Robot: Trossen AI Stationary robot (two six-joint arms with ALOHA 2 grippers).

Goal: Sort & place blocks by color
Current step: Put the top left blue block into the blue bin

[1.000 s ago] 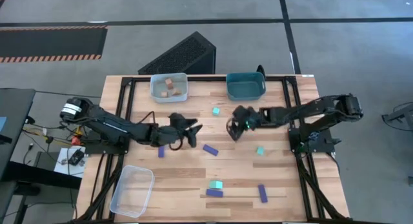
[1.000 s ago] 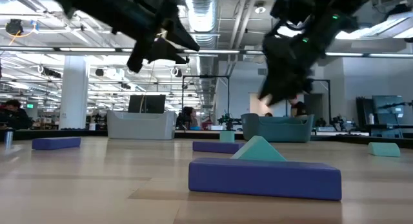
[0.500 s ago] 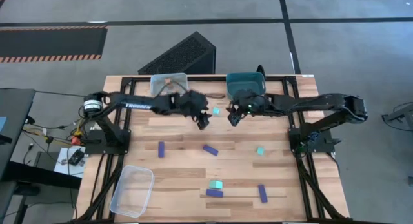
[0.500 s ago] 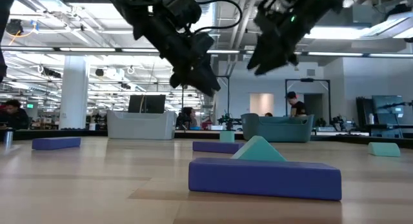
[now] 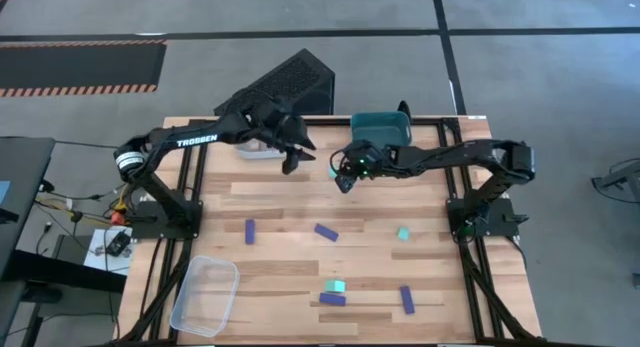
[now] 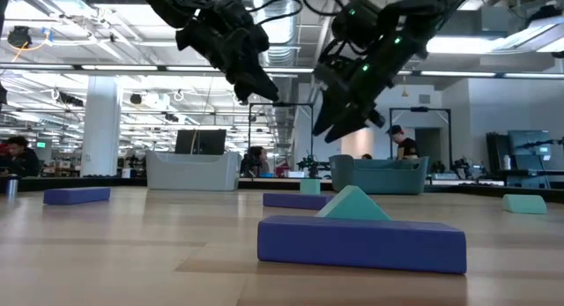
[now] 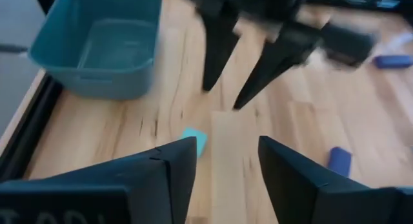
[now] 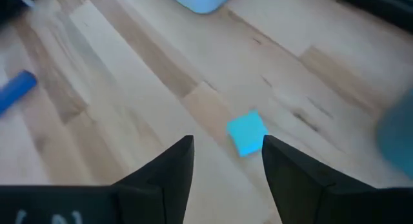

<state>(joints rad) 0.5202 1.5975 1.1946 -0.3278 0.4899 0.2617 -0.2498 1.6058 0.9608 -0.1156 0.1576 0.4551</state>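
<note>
Right wrist view: right end effector point(image 8: 226, 162), fingers parted and empty, hovers above the teal cube point(image 8: 247, 133) lying just ahead; left end effector point(image 5: 292, 157), also open, is farther.

teal bin point(image 5: 380, 133) | clear bin point(image 5: 205, 296) | black wedge point(image 5: 285, 82)
</note>
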